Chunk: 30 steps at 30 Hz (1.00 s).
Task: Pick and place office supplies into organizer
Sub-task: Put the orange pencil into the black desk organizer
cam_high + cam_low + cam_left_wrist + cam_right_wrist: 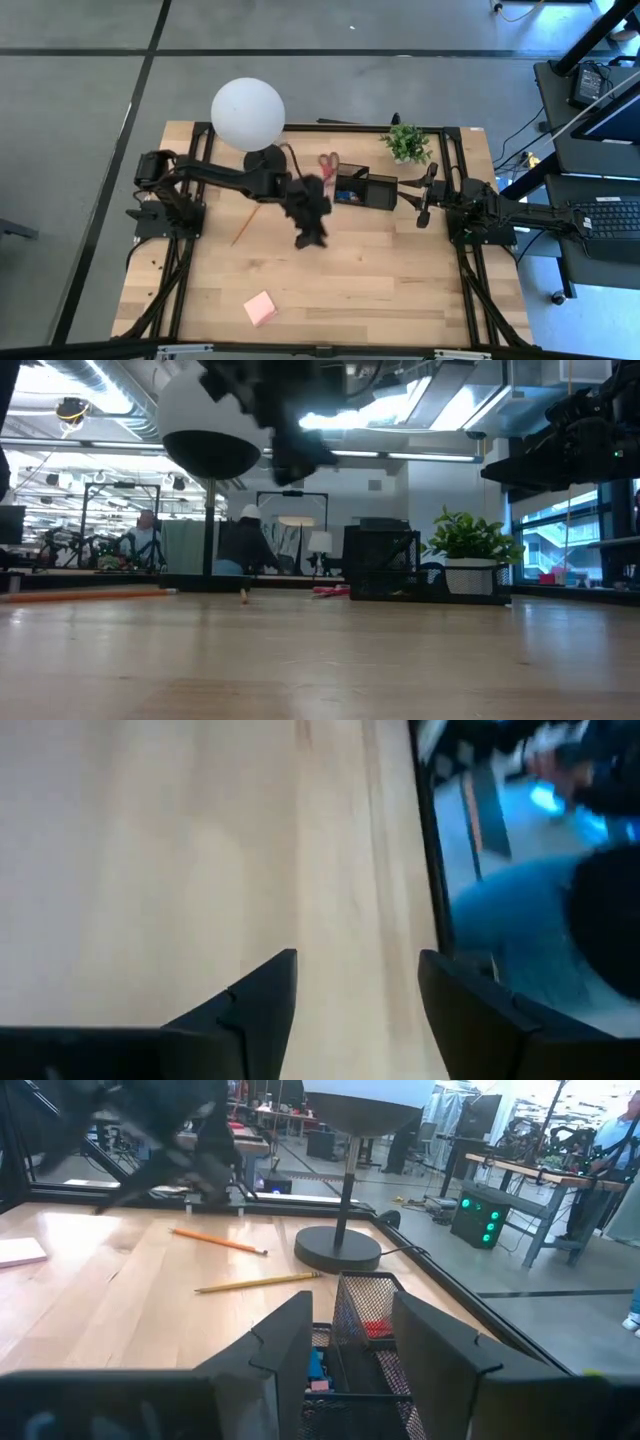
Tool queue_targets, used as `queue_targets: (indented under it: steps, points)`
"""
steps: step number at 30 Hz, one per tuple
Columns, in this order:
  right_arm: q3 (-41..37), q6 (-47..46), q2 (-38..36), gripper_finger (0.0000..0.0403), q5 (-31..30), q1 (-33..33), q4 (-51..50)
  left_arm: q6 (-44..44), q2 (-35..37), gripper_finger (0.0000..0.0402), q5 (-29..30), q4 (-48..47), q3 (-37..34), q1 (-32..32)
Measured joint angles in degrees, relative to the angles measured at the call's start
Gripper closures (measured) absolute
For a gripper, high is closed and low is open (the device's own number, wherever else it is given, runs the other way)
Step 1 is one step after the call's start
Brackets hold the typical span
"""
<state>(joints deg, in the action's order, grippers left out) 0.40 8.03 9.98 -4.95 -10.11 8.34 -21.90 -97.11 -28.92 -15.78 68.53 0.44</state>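
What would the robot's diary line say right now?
left gripper: open, empty, above table | right gripper: open, empty, waiting by organizer | pencils and pink sticky-note pad: on table

Open-plan robotics lab: workbenches, a computer desk, concrete floor.

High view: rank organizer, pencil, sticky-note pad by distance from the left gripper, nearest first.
From the left gripper, open over mid-table:
1. Organizer, just beyond it toward the right arm, at the table's far edge.
2. Pencil, on the left arm's side.
3. Sticky-note pad, alone near the front edge.
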Motion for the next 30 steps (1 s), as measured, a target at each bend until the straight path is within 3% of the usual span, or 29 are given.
queue_targets:
  steps: [4,8,12,16,22,30]
  points:
    - [0.0,0.3,0.0,0.0258,0.0,0.0,0.0,-5.6,0.1,0.0203,1.5,-11.3,0.0,-4.6]
    - [0.0,1.4,0.0,0.0258,0.0,0.0,0.0,-14.5,0.1,0.021,10.6,-24.5,0.0,-7.1]
    - [0.0,1.5,0.0,0.0258,0.0,0.0,0.0,-25.9,0.1,0.0212,20.7,-38.8,0.0,-6.3]
    - [0.0,1.4,0.0,0.0258,0.0,0.0,0.0,-29.3,0.1,0.0212,24.0,-50.3,-0.1,-4.1]
    - [0.0,1.2,0.0,0.0258,0.0,0.0,0.6,-27.3,0.1,0.0213,28.9,-52.5,-3.8,0.0]
    - [0.0,1.1,0.0,0.0258,0.0,0.0,0.6,-24.9,0.1,0.0213,28.7,-46.2,-11.6,2.1]
